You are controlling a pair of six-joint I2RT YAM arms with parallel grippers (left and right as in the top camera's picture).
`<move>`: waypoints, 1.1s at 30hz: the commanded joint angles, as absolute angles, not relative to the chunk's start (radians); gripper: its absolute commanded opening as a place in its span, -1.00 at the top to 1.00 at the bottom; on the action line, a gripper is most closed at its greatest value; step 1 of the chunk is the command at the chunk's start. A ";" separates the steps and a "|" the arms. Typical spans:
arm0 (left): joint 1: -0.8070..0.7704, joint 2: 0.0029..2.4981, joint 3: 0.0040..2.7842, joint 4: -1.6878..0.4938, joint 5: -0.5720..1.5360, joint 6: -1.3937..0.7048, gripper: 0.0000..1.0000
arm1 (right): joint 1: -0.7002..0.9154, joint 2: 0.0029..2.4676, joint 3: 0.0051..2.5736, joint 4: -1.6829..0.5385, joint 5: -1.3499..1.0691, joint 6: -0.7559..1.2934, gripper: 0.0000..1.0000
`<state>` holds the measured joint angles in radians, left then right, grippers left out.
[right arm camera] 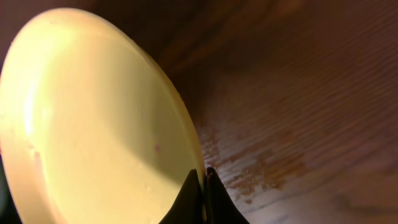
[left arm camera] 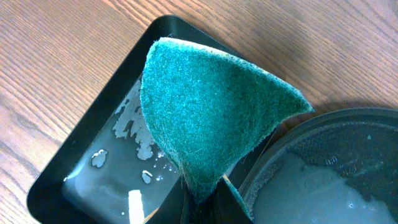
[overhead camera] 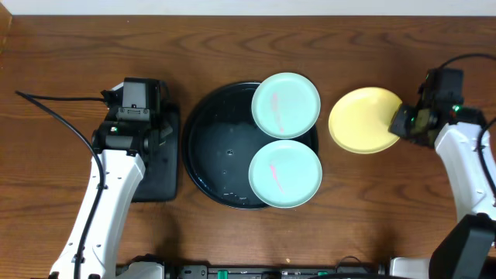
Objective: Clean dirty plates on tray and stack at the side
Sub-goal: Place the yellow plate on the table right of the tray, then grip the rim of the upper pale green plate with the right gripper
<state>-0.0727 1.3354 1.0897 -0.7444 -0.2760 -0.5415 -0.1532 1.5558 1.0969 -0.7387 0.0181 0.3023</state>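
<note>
Right gripper [right arm camera: 203,182] pinches the yellow plate [right arm camera: 93,118] by its 3 o'clock rim, over the bare surface [right arm camera: 298,93] at 3 o'clock of the round tray [overhead camera: 213,147], probably to start the stack. Left gripper [left arm camera: 202,202] pinches a green sponge [left arm camera: 211,106] above its rectangular tray [left arm camera: 74,174], at 9 o'clock. Two smeared mint plates [overhead camera: 285,105] [overhead camera: 284,173] lie on the round tray at 1 and 5 o'clock, unobstructed.

A: The table [overhead camera: 232,39] is dark brown wood grain, fairly matt.
B: And the round tray [overhead camera: 203,147]?
A: Glossy black, beaded with water. Both mint plates [overhead camera: 286,105] [overhead camera: 285,173] and the yellow plate [overhead camera: 364,120] look smooth, like plastic, with a soft sheen. The mint ones carry a pink smear each.
B: The sponge [left arm camera: 211,112]?
A: Rough, fibrous green scouring pad. The small tray [left arm camera: 93,115] beneath it is shiny black and wet.
</note>
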 commanded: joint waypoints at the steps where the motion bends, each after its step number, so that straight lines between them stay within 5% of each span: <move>1: -0.068 1.341 1.103 -0.744 -0.297 -0.525 0.85 | -0.160 1.558 1.026 -0.683 0.018 0.291 0.98; 12: -0.068 1.341 1.103 -0.748 -0.297 -0.524 0.85 | -0.159 1.556 0.894 -0.554 0.011 0.291 0.72; 18: -0.068 1.341 1.103 -0.754 -0.242 -0.472 0.85 | -0.128 1.534 1.093 -0.751 -0.139 0.230 0.32; 25: -0.068 1.349 1.103 -0.755 -0.228 -0.471 0.85 | 0.001 1.533 1.264 -0.904 -0.237 0.219 0.13; 33: -0.068 1.354 1.103 -0.756 -0.085 -0.316 0.85 | 0.192 1.573 1.213 -0.982 -0.259 0.219 0.14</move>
<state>-0.0727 1.3437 1.0897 -0.7544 -0.1654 -0.4160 0.1413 1.5482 1.2388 -0.9691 -0.2356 0.2295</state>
